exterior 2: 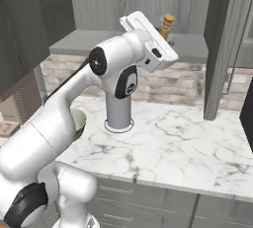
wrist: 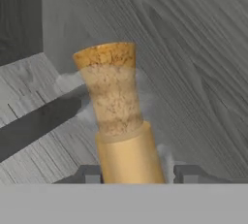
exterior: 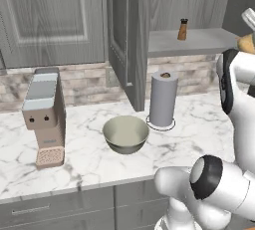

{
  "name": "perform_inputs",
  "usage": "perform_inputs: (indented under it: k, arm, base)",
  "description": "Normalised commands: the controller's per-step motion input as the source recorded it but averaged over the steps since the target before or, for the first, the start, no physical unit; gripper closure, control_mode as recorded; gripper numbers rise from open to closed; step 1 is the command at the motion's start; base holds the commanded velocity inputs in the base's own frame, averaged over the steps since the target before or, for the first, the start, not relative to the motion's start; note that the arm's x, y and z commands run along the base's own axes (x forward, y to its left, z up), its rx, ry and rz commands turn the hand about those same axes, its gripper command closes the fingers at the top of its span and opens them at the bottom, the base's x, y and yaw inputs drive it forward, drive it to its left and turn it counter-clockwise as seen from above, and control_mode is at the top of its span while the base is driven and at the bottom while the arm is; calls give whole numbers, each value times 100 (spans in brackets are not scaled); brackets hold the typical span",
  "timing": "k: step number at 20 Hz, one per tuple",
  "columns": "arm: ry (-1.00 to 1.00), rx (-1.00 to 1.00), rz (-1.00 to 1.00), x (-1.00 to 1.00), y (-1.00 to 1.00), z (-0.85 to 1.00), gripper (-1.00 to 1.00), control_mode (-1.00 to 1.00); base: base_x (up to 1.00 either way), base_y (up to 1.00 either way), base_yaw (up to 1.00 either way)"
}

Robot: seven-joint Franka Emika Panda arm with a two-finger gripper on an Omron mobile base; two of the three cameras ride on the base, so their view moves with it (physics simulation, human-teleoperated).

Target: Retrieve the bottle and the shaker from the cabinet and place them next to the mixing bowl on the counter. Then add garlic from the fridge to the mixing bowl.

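A: What sits nearest on the counter (exterior: 89, 159)?

B: The mixing bowl (exterior: 126, 133), close to the front edge, with a coffee machine (exterior: 45, 118) to its left. Just behind the bowl on the right stands a paper towel roll (exterior: 163, 99), upright in its ring base.

A: And the gripper (wrist: 138, 175)?

B: Up inside the open cabinet (exterior: 191, 42), above the backsplash. In the hand view the two dark fingertips (wrist: 91, 174) sit on either side of the bottle (wrist: 118, 116) — tan neck, speckled cork. The jaws look clasped around its neck, below the cork, though the contact itself sits at the picture's edge.

A: The bottle rests on the shelf?

B: Cannot tell; its base is hidden. In the right base view its top (exterior 2: 167, 23) pokes out behind the white hand.

A: Anything deeper in?

B: The shaker (exterior: 183, 29) — small, brown with a dark cap, upright on the shelf, left of the bottle.
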Motion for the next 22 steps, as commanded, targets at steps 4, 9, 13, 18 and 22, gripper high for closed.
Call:
perform_inputs:
  k: [4,9,13,18,22]
  arm:
    - [13,-11,16,-100,48,-3,100,-100]
    - [33,-20,34,-47,48,-42,100,-100]
    - [25,-20,56,-1,31,-42,100,-100]
    - [26,-15,41,1,36,-36,100,-100]
    - [13,-16,25,9,76,-61,100,-100]
  base:
    - [0,0,0]
    - [0,0,0]
    - [0,0,0]
    - [0,0,0]
    - [0,0,0]
